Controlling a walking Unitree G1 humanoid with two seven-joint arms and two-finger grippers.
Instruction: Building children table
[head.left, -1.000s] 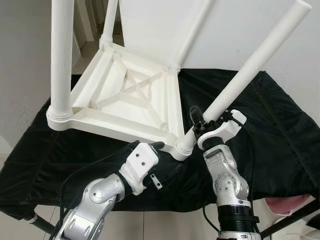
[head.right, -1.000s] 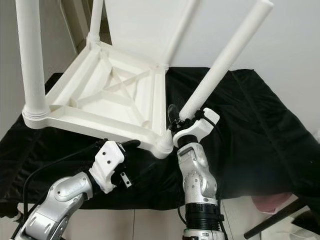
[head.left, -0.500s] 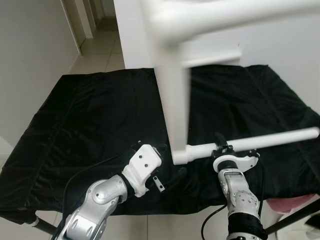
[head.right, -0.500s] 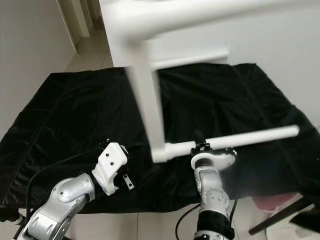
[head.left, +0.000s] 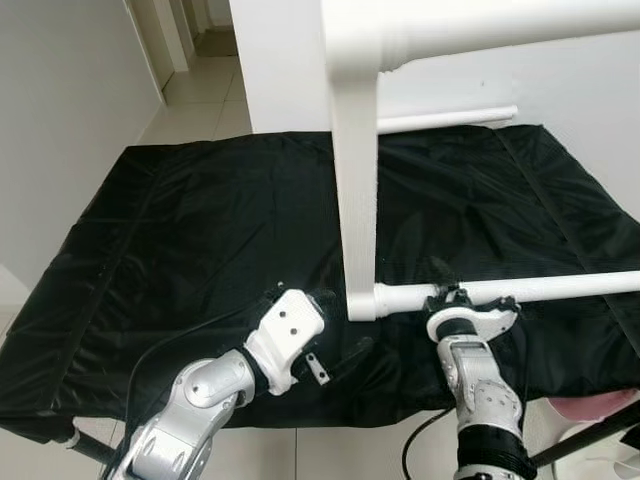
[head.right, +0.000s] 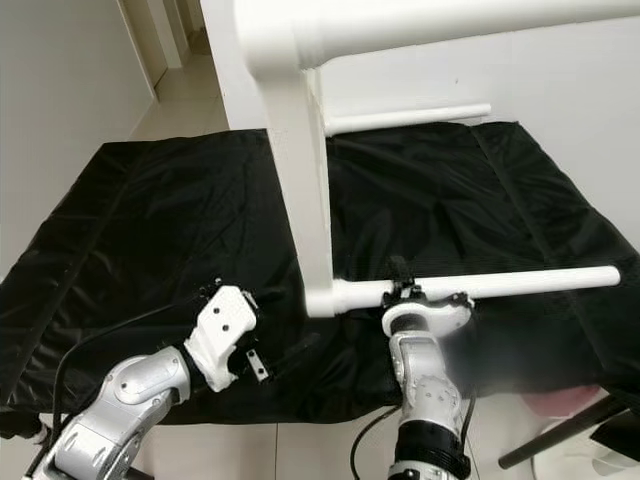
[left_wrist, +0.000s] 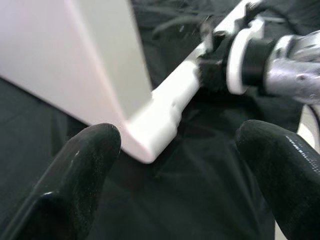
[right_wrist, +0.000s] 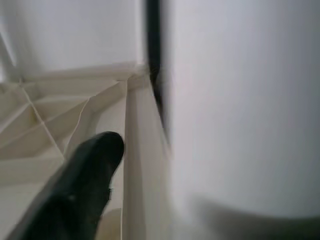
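White plastic makes up the child's table, which stands tipped on its side over a black cloth spread on a larger table. Its top edge runs up the middle of the head views, with the lower corner resting on the cloth near the front edge. One leg juts out level from that corner toward the robot's right, just above the cloth. A second leg runs level farther back, against the white wall, and a third crosses the top of the picture close to the camera.

The right pincer is clamped around the low leg near the corner socket, its white wrist just beneath the tube. In the right wrist view one black finger lies against the ribbed underside of the child's table, with the pale round of the leg close alongside.

The left pincer hovers low over the cloth just left of the resting corner. Its two fingers are spread wide and hold nothing; the left wrist view looks between them at the corner of the child's table and the start of the low leg, with a gap of cloth between the fingertips and the plastic. The right wrist shows beyond, on that leg.

A tiled floor and a doorway lie past the cloth at the back left.
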